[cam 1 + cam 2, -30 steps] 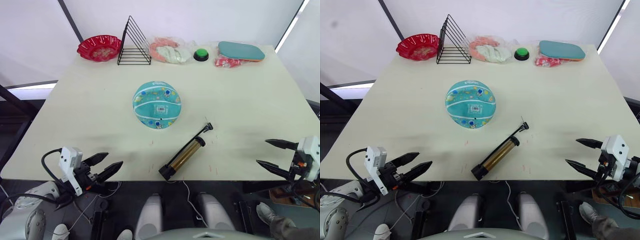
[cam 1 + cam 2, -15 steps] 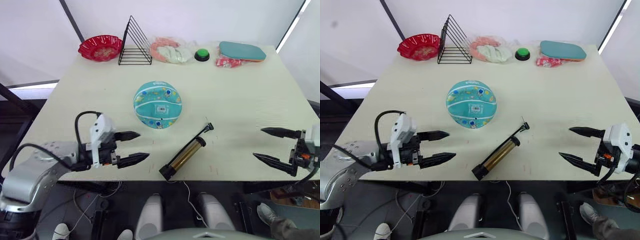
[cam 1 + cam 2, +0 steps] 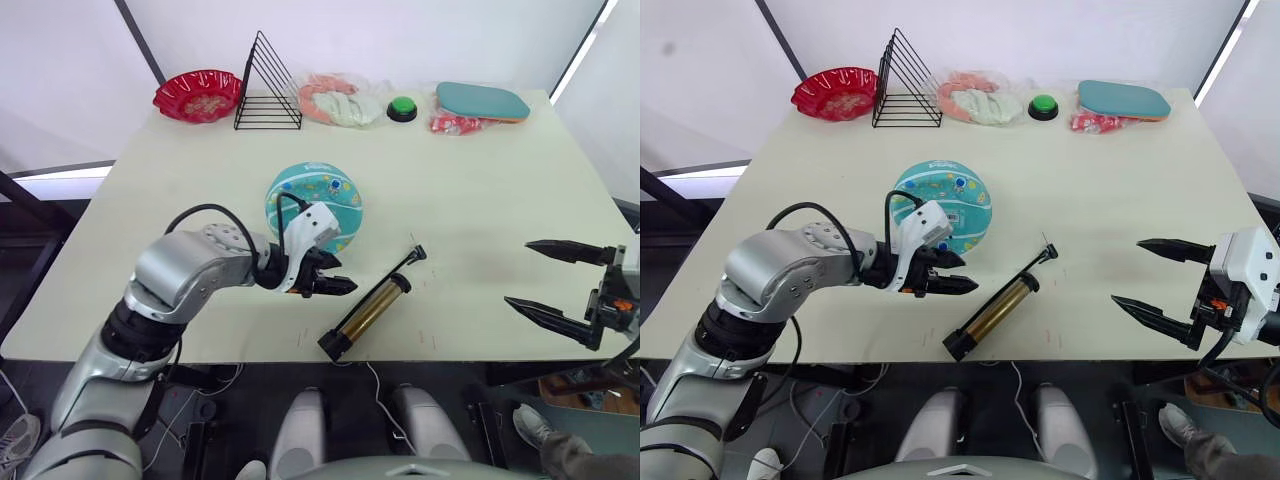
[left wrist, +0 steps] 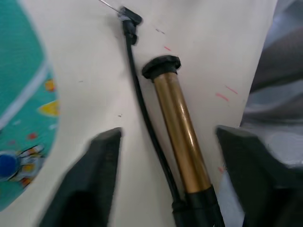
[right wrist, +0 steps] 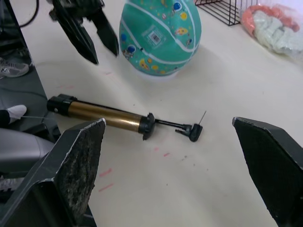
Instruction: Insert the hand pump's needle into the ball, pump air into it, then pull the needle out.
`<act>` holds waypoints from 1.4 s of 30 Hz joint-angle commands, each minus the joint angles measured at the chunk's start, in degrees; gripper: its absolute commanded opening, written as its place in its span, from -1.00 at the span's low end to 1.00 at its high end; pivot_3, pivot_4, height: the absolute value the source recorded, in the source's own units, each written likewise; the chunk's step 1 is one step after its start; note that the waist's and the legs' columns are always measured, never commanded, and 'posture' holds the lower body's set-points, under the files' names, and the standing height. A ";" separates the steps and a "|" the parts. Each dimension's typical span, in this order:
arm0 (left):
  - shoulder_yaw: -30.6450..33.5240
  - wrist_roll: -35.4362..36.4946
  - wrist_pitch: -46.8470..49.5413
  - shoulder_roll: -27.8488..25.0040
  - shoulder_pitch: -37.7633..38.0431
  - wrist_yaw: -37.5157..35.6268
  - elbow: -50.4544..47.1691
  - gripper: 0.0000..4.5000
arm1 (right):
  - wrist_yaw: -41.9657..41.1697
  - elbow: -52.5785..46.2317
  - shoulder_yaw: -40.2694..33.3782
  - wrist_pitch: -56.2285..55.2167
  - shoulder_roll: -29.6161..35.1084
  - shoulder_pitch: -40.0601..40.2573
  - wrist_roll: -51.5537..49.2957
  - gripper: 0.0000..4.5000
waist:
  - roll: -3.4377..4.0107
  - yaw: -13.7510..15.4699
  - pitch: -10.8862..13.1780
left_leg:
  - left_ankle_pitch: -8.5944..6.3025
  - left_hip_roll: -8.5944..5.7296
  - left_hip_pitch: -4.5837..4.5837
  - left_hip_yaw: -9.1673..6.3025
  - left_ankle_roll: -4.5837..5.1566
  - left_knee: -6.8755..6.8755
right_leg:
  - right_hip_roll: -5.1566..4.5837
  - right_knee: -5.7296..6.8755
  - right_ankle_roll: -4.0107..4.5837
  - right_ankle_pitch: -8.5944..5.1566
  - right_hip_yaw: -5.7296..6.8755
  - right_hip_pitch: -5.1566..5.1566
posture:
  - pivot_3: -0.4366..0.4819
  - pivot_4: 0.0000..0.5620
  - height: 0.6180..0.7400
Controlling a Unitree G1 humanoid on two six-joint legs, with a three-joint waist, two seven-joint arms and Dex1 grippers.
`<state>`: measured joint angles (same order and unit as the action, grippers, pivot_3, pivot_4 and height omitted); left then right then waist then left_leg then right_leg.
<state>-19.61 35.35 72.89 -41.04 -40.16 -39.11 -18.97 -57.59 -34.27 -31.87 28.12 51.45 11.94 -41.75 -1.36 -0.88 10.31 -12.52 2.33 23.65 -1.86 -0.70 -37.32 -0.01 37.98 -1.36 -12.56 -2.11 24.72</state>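
Left gripper (image 3: 335, 284), fingers spread, is hovering between the ball (image 3: 314, 199) and the hand pump (image 3: 367, 315) lying near the table (image 3: 480, 200) front edge, right gripper (image 3: 549, 282) wide open at the table's right; barrel looks rigid, light, likely slick, so mid-barrel is probably best, not the floppy hose or tiny needle (image 5: 203, 116).

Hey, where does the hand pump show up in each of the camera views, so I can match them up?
Left eye view: the hand pump lies diagonally near the table's front edge, ahead of the ball.
Right eye view: same spot, beside the left gripper.
Left wrist view: amber barrel runs between the fingers.
Right wrist view: it lies flat before the ball.
Shared landmark: the teal ball.
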 commanded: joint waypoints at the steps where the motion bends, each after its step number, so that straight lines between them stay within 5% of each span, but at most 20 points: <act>1: -6.20 -5.62 -3.32 3.12 -2.24 1.28 3.01 0.01 | 1.05 -0.95 0.83 0.61 0.59 -1.09 -0.35 1.00 | 0.00 0.17 0.00 | 0.00 -0.04 0.01 -0.02 0.00 -0.01 | 0.00 0.00 0.00 0.00 -0.03 -0.02 | -0.05 -0.47 1.00; 14: -17.16 -18.93 -9.14 14.04 -6.55 2.13 16.89 0.01 | 4.78 -3.09 2.55 0.69 -1.40 0.24 1.71 1.00 | 0.01 0.18 -0.01 | 0.00 -0.14 0.07 -0.02 0.01 -0.02 | 0.02 -0.01 -0.05 0.01 -0.24 -0.01 | -0.05 -0.47 1.00; 26: -17.59 -27.37 -16.59 28.68 -12.09 2.01 39.39 0.01 | 6.88 -4.80 1.54 4.14 -1.03 3.95 0.88 1.00 | 0.00 0.26 -0.02 | 0.00 -0.19 0.09 0.00 0.01 -0.07 | -0.01 -0.03 -0.11 0.03 -0.28 -0.02 | -0.05 -0.47 1.00; 41: -18.37 -34.55 -22.57 33.10 -10.86 -2.21 50.11 0.01 | 8.57 -7.41 0.49 8.51 -0.35 5.92 -0.42 1.00 | 0.15 0.75 -0.43 | 0.00 -0.29 -0.04 -0.09 0.01 -0.11 | -0.02 -0.07 -0.15 -0.07 -0.35 -0.30 | -0.05 -0.47 1.00; 42: -18.19 -35.05 -22.60 33.15 -10.64 -2.43 50.67 -0.23 | 8.65 -7.52 0.41 8.87 -0.39 5.95 -0.71 1.00 | 0.14 0.78 -0.45 | 0.00 -0.32 -0.08 -0.11 0.01 -0.11 | -0.02 -0.09 -0.16 -0.10 -0.36 -0.37 | -0.05 -0.47 1.00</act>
<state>-36.05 1.45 49.76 -8.52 -52.42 -41.00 28.29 -49.31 -40.04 -28.57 36.57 50.37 17.84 -41.43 -1.21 -0.09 9.86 -12.52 2.00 23.48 -1.99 -0.69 -37.43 -0.03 37.86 -1.50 -12.72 -2.49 24.24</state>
